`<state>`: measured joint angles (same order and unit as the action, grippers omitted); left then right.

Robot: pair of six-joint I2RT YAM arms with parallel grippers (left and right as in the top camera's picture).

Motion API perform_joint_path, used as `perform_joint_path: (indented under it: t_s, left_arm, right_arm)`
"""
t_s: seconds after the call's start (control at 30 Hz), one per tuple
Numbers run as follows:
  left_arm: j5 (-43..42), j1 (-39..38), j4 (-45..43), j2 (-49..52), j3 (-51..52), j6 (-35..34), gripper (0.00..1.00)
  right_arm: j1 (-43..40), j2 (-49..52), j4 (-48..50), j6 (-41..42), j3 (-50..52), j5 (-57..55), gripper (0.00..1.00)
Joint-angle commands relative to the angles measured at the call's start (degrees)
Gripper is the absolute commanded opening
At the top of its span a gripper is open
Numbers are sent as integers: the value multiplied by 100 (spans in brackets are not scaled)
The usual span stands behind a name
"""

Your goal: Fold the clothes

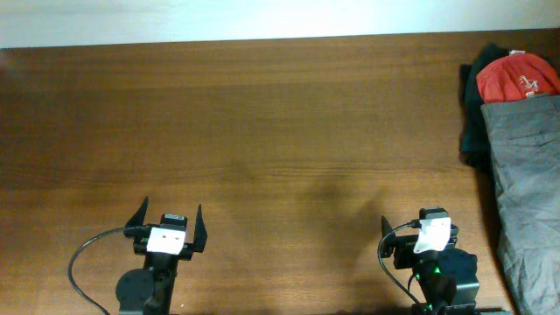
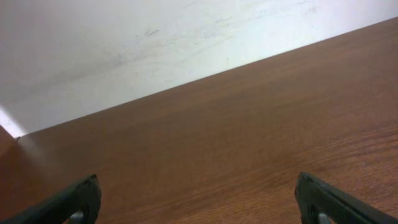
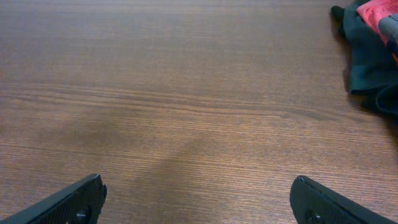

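Note:
The grey clothes (image 1: 529, 175) lie at the table's right edge, running from under a red garment down to the front edge, partly cut off by the frame. Only a small grey bit (image 3: 392, 26) shows in the right wrist view. My left gripper (image 1: 169, 217) is open and empty at the front left, far from the clothes; its view (image 2: 196, 186) shows only bare wood and a wall. My right gripper (image 1: 418, 224) is open and empty at the front right, just left of the clothes; it also shows in its own view (image 3: 198, 185).
A red garment (image 1: 518, 77) with a white print lies on a dark garment (image 1: 475, 122) at the back right corner, above the grey clothes. Both show in the right wrist view, the dark garment (image 3: 364, 56) below the red one (image 3: 378, 11). The wooden table (image 1: 262, 131) ends at a white wall behind.

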<state>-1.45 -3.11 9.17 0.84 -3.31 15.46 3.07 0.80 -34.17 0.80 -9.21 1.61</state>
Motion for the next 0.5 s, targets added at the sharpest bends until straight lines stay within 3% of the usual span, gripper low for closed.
perform_joint_path:
  t_s: [0.0, 0.47]
  left_arm:
    - [39, 28, -22, -44, 79, 70, 99]
    - [39, 28, -22, -44, 79, 70, 99]
  right_arm:
    - [-48, -59, 13, -37, 37, 33, 99]
    - [-48, -59, 13, -37, 37, 33, 99]
